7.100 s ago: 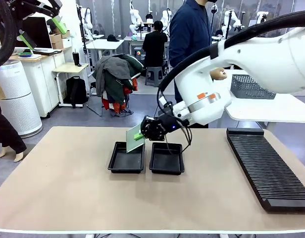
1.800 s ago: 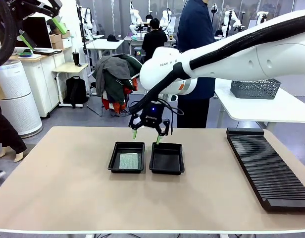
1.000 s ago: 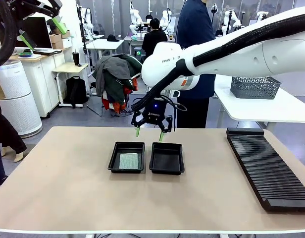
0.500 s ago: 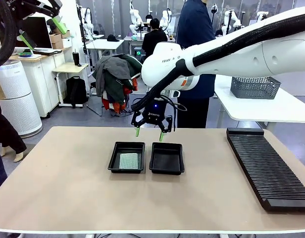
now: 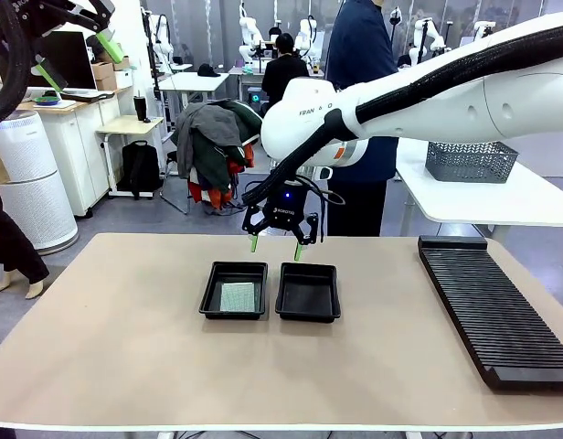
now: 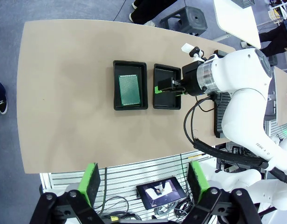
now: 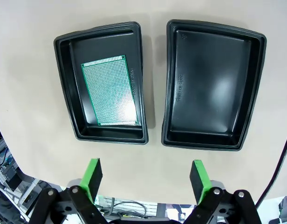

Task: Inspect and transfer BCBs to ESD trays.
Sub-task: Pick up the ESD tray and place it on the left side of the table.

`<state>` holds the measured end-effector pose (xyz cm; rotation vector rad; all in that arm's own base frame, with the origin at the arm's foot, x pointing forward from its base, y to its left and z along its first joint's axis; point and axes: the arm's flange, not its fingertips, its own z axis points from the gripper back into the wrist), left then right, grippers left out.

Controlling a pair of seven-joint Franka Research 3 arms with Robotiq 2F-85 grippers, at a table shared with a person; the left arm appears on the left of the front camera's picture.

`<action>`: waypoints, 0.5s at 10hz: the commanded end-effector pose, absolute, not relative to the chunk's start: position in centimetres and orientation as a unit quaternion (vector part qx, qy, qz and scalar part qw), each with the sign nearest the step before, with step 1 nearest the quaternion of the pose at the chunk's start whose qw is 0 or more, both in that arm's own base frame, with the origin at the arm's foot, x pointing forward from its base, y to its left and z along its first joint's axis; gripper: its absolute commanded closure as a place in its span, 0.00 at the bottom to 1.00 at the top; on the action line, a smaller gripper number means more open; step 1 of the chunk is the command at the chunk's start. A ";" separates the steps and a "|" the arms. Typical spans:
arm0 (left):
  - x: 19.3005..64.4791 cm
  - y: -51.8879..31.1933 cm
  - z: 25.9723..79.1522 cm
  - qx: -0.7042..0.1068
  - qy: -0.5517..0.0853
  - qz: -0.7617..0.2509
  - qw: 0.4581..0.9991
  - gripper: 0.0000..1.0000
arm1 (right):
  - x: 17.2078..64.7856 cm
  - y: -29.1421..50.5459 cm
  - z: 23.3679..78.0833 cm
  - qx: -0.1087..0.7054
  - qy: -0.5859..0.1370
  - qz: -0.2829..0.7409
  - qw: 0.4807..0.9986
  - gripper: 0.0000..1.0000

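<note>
My right gripper (image 5: 275,247) open, empty, over trays (image 5: 307,319); BCB (image 5: 236,296) in left tray (image 5: 232,315); left gripper (image 6: 143,182) open, empty.

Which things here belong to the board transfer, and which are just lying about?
Job: BCB lying in the left tray; empty right tray; open right gripper above them.
Lying about: black ribbed rack; grey mesh basket.
</note>
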<state>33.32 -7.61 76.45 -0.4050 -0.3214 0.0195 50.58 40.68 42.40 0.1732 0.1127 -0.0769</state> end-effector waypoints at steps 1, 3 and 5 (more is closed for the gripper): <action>33.3 -7.5 76.2 -0.199 -0.158 0.006 0.967 0.00 | 50.5 40.8 42.3 0.088 0.059 -0.040 0.994 0.00; 33.3 -7.5 76.2 -0.199 -0.158 0.006 0.967 0.00 | 50.5 40.8 42.3 0.088 0.059 -0.040 0.994 0.00; 33.3 -7.5 76.2 -0.199 -0.158 0.006 0.967 0.00 | 50.5 40.8 42.3 0.088 0.059 -0.040 0.994 0.00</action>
